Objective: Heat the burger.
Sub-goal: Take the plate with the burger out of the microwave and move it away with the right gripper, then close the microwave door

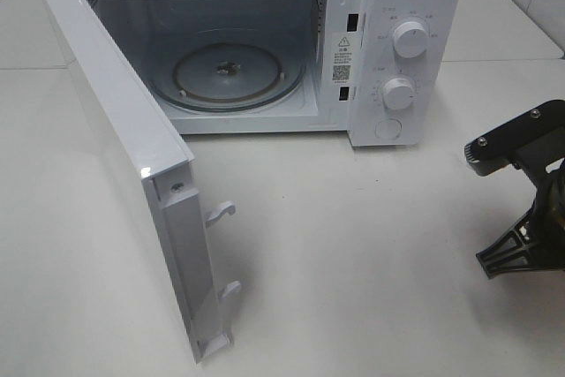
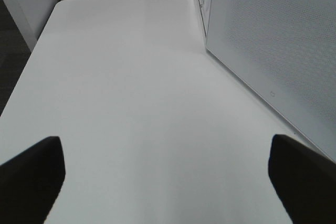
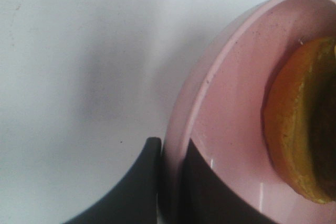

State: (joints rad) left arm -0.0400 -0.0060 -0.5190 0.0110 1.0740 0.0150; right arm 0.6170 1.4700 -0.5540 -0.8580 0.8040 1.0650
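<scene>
- The burger [image 3: 302, 129] sits on the pink plate [image 3: 220, 93]; my right gripper [image 3: 170, 182] pinches the plate's rim.
- I judge the carry step is in hand.
- Next I'd bring the plate level into the open microwave [image 1: 256, 50], onto its turntable [image 1: 231, 75].
- My left gripper [image 2: 168, 182] hangs wide, empty.

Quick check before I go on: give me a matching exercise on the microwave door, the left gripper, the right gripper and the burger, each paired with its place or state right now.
Things:
1. hinged door of the white microwave
2. left gripper
3. right gripper
4. brown-bunned burger

States:
A. shut on the rim of the flat round pink plate
B. lying on the pink plate
C. swung wide open
D. open, nothing between its dark fingers, above the white table

Pairs: 1-C, 2-D, 3-A, 4-B
</scene>
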